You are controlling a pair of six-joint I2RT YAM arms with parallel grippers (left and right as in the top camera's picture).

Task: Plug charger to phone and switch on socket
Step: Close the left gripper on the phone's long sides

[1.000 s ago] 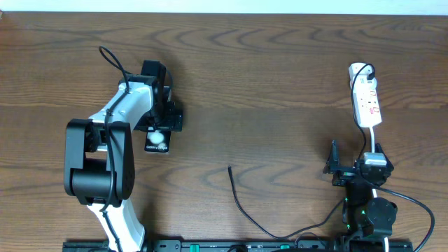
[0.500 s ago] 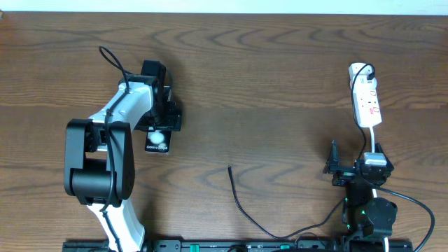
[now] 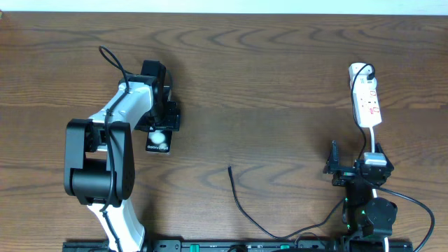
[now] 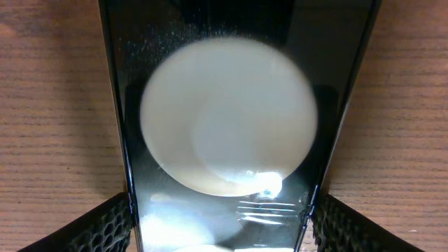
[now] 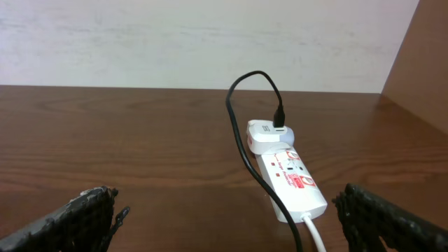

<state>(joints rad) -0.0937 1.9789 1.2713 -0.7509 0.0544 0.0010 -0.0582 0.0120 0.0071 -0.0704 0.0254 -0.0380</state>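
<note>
The phone [image 3: 158,142], a glossy black slab, lies on the table at the left and fills the left wrist view [image 4: 224,126], mirroring a bright round light. My left gripper [image 3: 158,126] [image 4: 220,210] straddles it, one finger against each long edge, closing on it. The charger [image 3: 241,206] is a thin black cable on the table's middle front, its free tip [image 3: 229,167] lying loose and well right of the phone. The white socket [image 3: 367,103] [image 5: 290,183] lies at the far right. My right gripper [image 3: 355,150] [image 5: 227,217] hovers open just in front of the socket, holding nothing.
A white adapter [image 5: 269,135] sits in the socket's far end with a black cable [image 5: 245,140] looping out of it toward my right arm. A white lead [image 5: 313,234] leaves the socket's near end. The table's right edge [image 5: 413,119] is close by.
The left gripper's fingers have narrowed onto the phone's edges. The phone, charger cable, socket and right arm have not moved.
</note>
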